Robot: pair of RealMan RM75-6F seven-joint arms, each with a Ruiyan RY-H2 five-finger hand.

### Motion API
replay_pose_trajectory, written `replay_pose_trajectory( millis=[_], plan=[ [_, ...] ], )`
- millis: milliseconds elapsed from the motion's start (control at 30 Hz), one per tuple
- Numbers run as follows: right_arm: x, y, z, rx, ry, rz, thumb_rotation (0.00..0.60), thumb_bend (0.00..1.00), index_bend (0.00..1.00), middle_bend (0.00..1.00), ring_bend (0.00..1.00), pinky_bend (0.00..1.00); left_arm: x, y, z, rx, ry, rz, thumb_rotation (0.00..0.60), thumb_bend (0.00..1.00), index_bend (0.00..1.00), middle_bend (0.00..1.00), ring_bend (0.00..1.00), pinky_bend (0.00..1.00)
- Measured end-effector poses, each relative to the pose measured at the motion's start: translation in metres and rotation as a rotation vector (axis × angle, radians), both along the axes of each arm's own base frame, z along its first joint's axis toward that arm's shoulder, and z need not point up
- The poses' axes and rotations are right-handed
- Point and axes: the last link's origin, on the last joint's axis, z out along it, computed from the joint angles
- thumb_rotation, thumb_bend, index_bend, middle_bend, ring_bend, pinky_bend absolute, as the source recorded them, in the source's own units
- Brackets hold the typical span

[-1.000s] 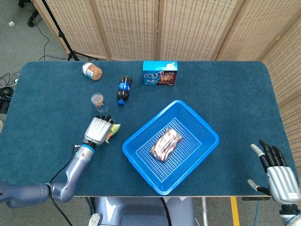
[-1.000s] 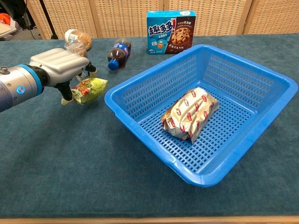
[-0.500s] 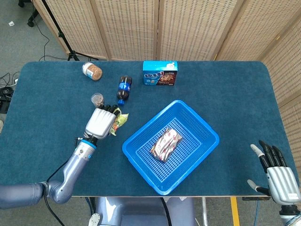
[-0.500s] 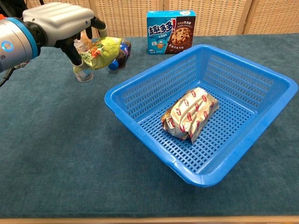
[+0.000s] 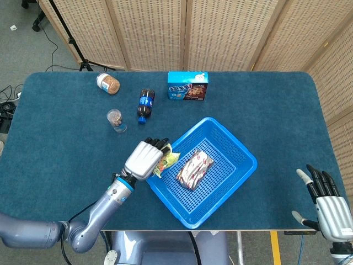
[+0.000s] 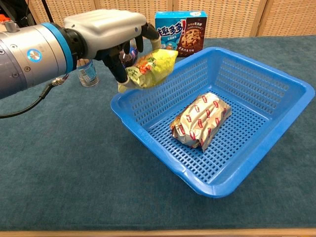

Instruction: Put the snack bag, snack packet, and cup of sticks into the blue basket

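My left hand (image 5: 145, 159) (image 6: 106, 30) holds a yellow-green snack packet (image 5: 168, 160) (image 6: 150, 68) in the air, just over the back-left rim of the blue basket (image 5: 236, 170) (image 6: 276, 148). A silver and red snack bag (image 5: 194, 169) (image 6: 201, 120) lies on the basket floor. The clear cup of sticks (image 5: 116, 120) (image 6: 88, 73) stands upright on the table to the left, behind my left arm in the chest view. My right hand (image 5: 329, 204) hangs open at the table's near right corner, holding nothing.
A cola bottle (image 5: 145, 104) lies on its side behind the cup. A jar (image 5: 107, 83) lies at the back left. A blue cookie box (image 5: 187, 85) (image 6: 179, 27) stands behind the basket. Wicker screens close off the back.
My left hand has lifted the snack packet off the table and carried it right, from beside the cup to the basket's back-left rim. The right hand has stayed put.
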Motion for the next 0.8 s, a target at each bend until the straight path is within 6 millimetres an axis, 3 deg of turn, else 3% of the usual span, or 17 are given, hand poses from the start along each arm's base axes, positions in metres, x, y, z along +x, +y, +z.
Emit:
replay_pose_trajectory(
  millis=[67, 133, 333, 467, 667, 800],
  plan=[
    [0.000, 0.000, 0.001, -0.003, -0.003, 0.000, 0.600, 0.13, 0.09, 0.00, 0.00, 0.00, 0.001, -0.003, -0.004, -0.047, 0.014, 0.023, 0.600, 0.21, 0.09, 0.00, 0.02, 0.23],
    [0.000, 0.000, 0.002, -0.007, -0.007, 0.000, 0.600, 0.13, 0.09, 0.00, 0.00, 0.00, 0.003, -0.006, -0.010, -0.100, 0.037, 0.046, 0.600, 0.18, 0.01, 0.00, 0.00, 0.18],
    [-0.001, 0.001, 0.005, -0.011, -0.013, -0.002, 0.600, 0.13, 0.09, 0.00, 0.00, 0.00, 0.015, -0.013, -0.024, -0.182, 0.080, 0.042, 0.600, 0.16, 0.00, 0.00, 0.00, 0.15],
    [-0.002, 0.000, 0.005, -0.012, -0.015, -0.004, 0.600, 0.13, 0.09, 0.00, 0.00, 0.00, 0.014, -0.009, -0.020, -0.166, 0.067, 0.059, 0.600, 0.16, 0.00, 0.00, 0.00, 0.15],
    [-0.002, 0.000, 0.005, -0.010, -0.012, -0.005, 0.600, 0.13, 0.09, 0.00, 0.00, 0.00, -0.004, 0.005, -0.005, -0.154, 0.072, 0.153, 0.600, 0.16, 0.00, 0.00, 0.00, 0.15],
    [-0.002, 0.000, 0.003, -0.006, -0.007, -0.005, 0.600, 0.13, 0.09, 0.00, 0.00, 0.00, -0.023, 0.020, 0.015, -0.134, 0.050, 0.248, 0.600, 0.16, 0.00, 0.00, 0.00, 0.15]
  ],
)
